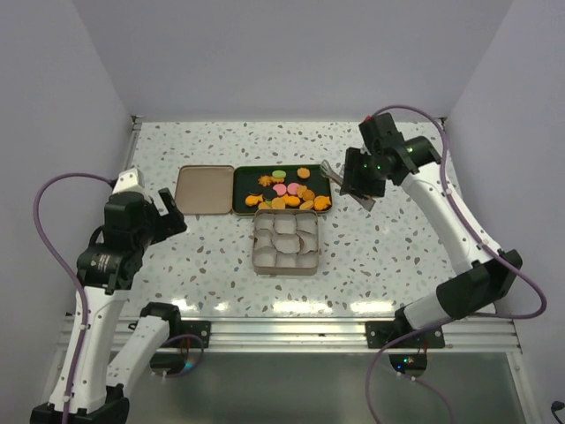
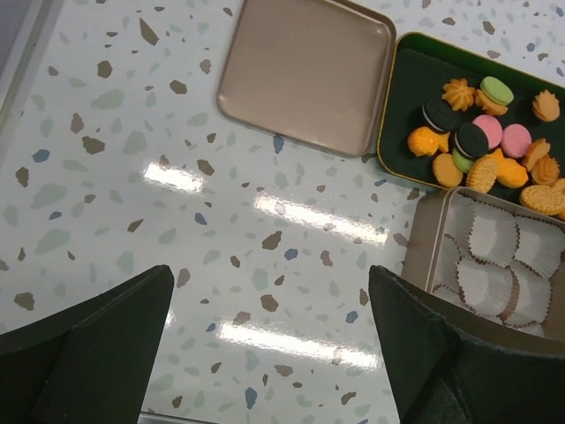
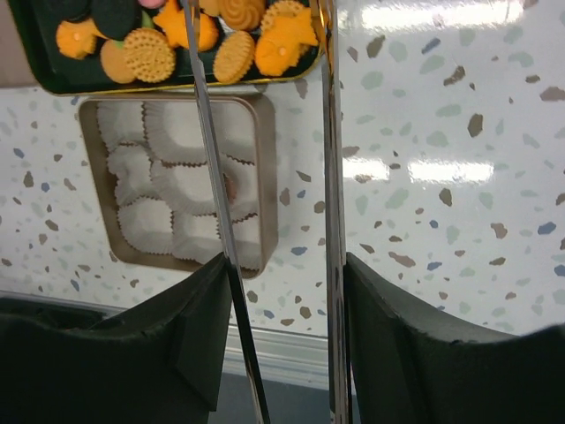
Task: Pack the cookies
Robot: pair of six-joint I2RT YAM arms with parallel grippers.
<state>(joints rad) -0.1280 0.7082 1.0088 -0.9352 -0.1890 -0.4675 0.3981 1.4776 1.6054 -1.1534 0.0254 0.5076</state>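
Tongs (image 3: 329, 177) sat in your right gripper (image 3: 287, 274), by the cookies (image 1: 287, 190).
A crooked squeeze could have flicked one out; your left gripper (image 2: 269, 283) gaped wide.

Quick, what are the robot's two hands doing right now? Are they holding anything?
Left gripper: fingers open, holding nothing.
Right gripper: fingers closed on metal tongs.

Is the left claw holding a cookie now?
No, the left claw stands wide open, and only the table shows between its jaws.
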